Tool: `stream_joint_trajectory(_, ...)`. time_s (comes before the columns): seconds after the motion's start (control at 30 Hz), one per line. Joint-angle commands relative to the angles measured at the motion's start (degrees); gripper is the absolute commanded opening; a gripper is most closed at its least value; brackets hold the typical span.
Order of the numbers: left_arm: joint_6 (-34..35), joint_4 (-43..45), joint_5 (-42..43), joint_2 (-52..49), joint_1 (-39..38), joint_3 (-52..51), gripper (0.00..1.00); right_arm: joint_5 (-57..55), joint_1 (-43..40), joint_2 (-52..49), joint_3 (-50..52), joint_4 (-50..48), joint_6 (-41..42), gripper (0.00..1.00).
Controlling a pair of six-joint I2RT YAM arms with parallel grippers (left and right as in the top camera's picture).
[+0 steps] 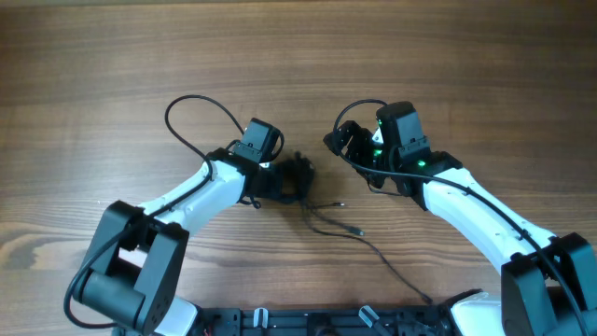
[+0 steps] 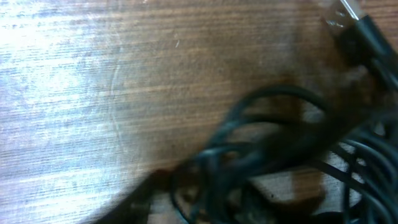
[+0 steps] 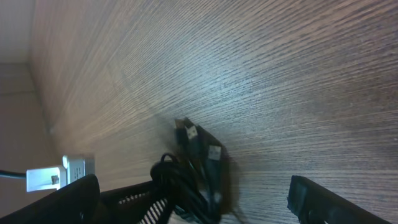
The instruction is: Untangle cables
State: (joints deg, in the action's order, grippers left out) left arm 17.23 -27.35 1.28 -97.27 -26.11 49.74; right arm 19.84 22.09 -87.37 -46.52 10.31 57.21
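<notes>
The work surface is a brown wood-grain table (image 1: 112, 56), shown from above and from both wrists.

The left gripper (image 1: 297, 177) sits directly over the knotted part of the thin black flexible cables (image 1: 328, 225), near the table centre. From overhead its black fingers merge with the black knot. The left wrist view is blurred and shows only cable loops (image 2: 267, 152) close to the lens, plus one silver-tipped plug (image 2: 343, 14) at upper right. Whether the jaws are clamped on the knot cannot be told.

The right gripper (image 1: 341, 140) has its jaws fully spread and grips nothing. The right wrist view shows its two black fingers (image 3: 317, 202) at the lower corners, wide apart, facing the bundle. Two small plug ends (image 3: 194, 133) project from that bundle.

Loose strands trail from the knot toward the robot's side of the table. Two end in small plugs, and a third runs on toward the right arm's base. The white left arm (image 1: 187, 194) reaches in from lower left and the white right arm (image 1: 466, 210) from lower right. Green lamps (image 1: 381, 140) glow on the right wrist.
</notes>
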Motion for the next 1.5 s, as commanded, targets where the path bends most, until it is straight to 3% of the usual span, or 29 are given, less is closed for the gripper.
stream_joint_trajectory(0.0, -1.8, -0.6, -0.3, -2.7, 0.0, -0.3, 0.04, -0.6, 0.2, 0.2, -0.7, 0.0, 0.0, 1.00)
stream_joint_trajectory(0.3, 1.9, 4.7, 0.5, -2.7, 0.0, -0.2, 0.04, -0.6, 0.2, 0.2, -0.7, 0.0, 0.0, 1.00)
stream_joint_trajectory(0.57, 4.7, 2.8, 3.4, -1.9, 0.0, 0.0, 0.04, -0.6, 0.2, 0.2, -0.7, 0.0, 0.0, 1.00)
stream_joint_trajectory(0.73, 4.2, -3.7, 3.3, 4.1, 0.2, 2.4, 0.04, -0.6, 0.2, 0.2, -0.7, 0.0, 0.0, 1.00)
stream_joint_trajectory(1.17, 4.3, -3.8, 3.2, 21.8, 0.5, 2.5, 0.04, -0.6, 0.2, 0.2, -0.7, 0.0, 0.0, 1.00)
stream_joint_trajectory(1.27, 9.2, -4.2, 3.8, 22.9, 0.5, 2.5, 0.04, -0.6, 0.2, 0.2, -0.7, 0.0, 0.0, 1.00)
stream_joint_trajectory(1.43, 24.3, -6.3, 4.9, 22.9, 0.5, 2.5, 0.04, -0.6, 0.2, 0.2, -0.7, 0.0, 0.0, 1.00)
stream_joint_trajectory(1.47, 27.3, -6.9, 4.9, 22.9, 0.5, 2.5, 0.08, -0.6, 0.2, 0.2, -0.7, 0.0, 0.0, 1.00)
